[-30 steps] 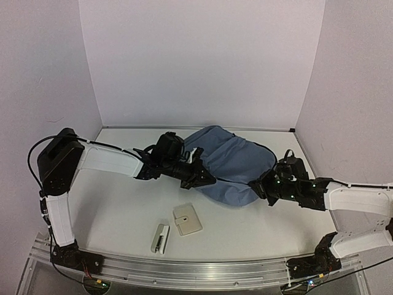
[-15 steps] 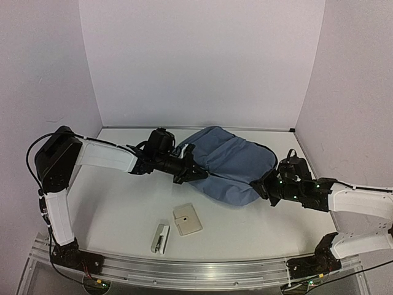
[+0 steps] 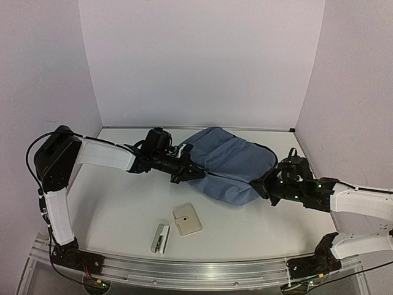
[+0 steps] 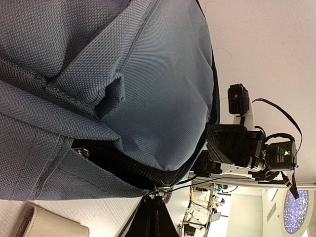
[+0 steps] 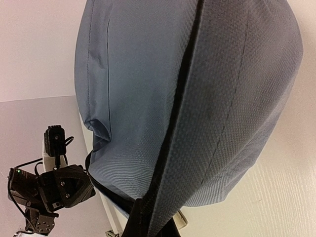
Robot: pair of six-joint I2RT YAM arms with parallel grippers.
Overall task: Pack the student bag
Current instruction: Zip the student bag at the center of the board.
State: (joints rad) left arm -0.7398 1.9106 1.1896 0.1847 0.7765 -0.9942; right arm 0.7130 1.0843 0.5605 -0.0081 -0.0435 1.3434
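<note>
The student bag [image 3: 230,166] lies toward the back of the tabletop [image 3: 116,203]. The left jaws are pinched tight on the zip pull [image 4: 157,190], the right jaws on the bag's black edge [image 5: 170,148]. Opening the zip looks like the step in hand. Next, a slow pull along it while the right side lets go.

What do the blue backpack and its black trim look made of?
Slate-blue backpack: coarse woven cloth, matte and soft, judging by the visible weave grain and slack folds; likely synthetic. Black zip trim: dark woven tape, dull finish, as far as its look tells.
</note>
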